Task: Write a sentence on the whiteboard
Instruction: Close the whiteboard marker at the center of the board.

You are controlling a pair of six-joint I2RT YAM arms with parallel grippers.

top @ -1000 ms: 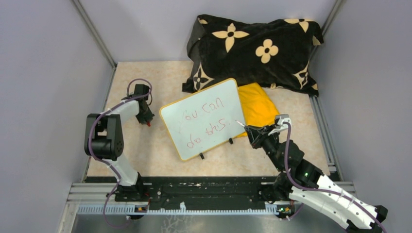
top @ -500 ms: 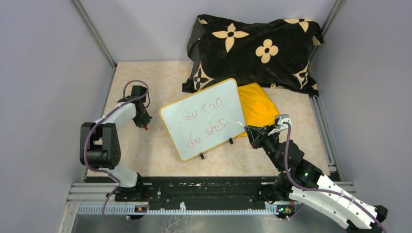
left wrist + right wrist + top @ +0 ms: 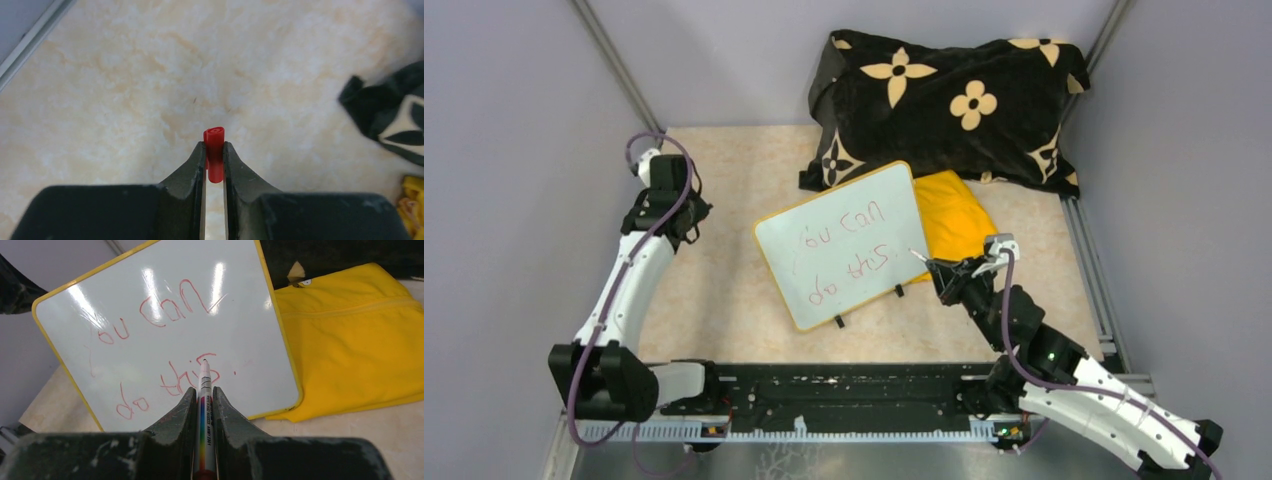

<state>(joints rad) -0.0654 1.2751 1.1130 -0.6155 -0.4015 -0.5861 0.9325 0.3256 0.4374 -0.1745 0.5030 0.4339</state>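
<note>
The whiteboard [image 3: 844, 240] [image 3: 165, 325], white with a yellow rim, stands tilted at the table's middle. On it is the sentence [image 3: 165, 355] [image 3: 849, 250] in thin red letters, "You can" over "do this". My right gripper [image 3: 204, 390] [image 3: 936, 268] is shut on a white marker [image 3: 204, 405], whose tip points at the board near the word "this". Far to the left of the board, my left gripper [image 3: 214, 146] [image 3: 662, 215] is shut on a small red marker cap [image 3: 214, 152] above bare table.
A folded yellow cloth [image 3: 954, 225] [image 3: 350, 340] lies under the board's right side. A black pillow with cream flowers [image 3: 944, 105] fills the back right; its corner [image 3: 390, 120] shows in the left wrist view. Metal rails edge the table on both sides.
My left arm has stretched out and swung back and to the left, away from the whiteboard, still holding the red cap. The right arm and marker have barely moved.
</note>
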